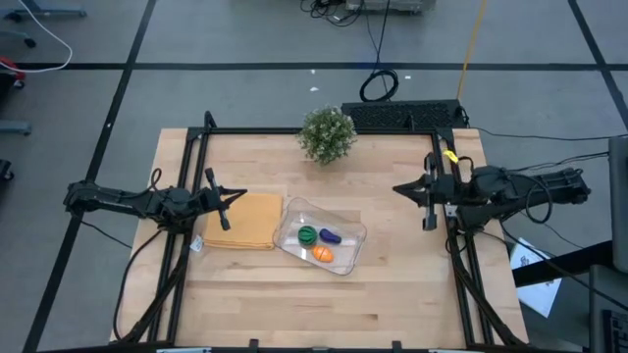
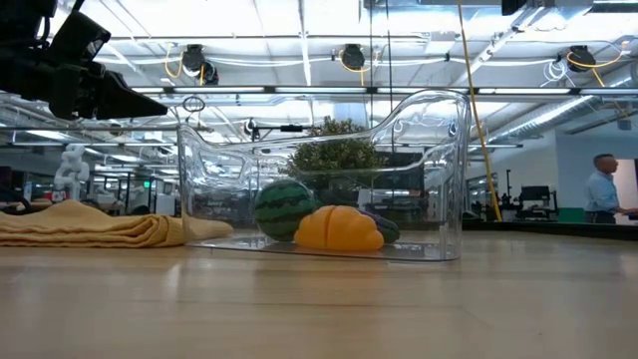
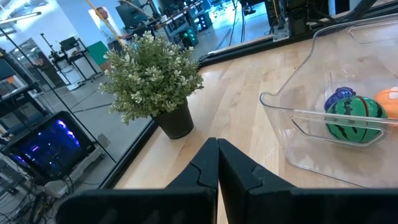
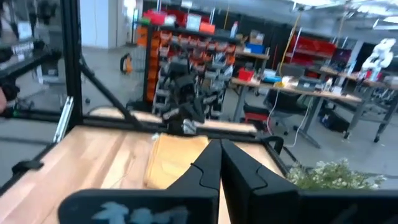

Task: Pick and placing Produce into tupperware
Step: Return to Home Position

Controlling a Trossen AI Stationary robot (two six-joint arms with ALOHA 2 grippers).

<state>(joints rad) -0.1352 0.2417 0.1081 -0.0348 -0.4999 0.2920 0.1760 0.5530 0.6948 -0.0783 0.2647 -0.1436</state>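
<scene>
On view are 3 produce pieces, 1 tupperware, 1 potted plant, 1 mat and 1 person.

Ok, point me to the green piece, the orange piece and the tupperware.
green piece (image 1: 307, 235): high view, centre of its striped top.
orange piece (image 1: 323, 255): high view, centre of its top.
tupperware (image 2: 431, 170): low view, bare clear wall toward its right end.

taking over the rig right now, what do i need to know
Left gripper: shut, empty, by the tan mat.
Right gripper: shut, empty, pulled to the far right side.
Things: green piece, purple piece and orange piece all lie inside the tupperware.
Done: all three pieces placed.
Left: nothing to pick; probably just finish homing both arms.
</scene>
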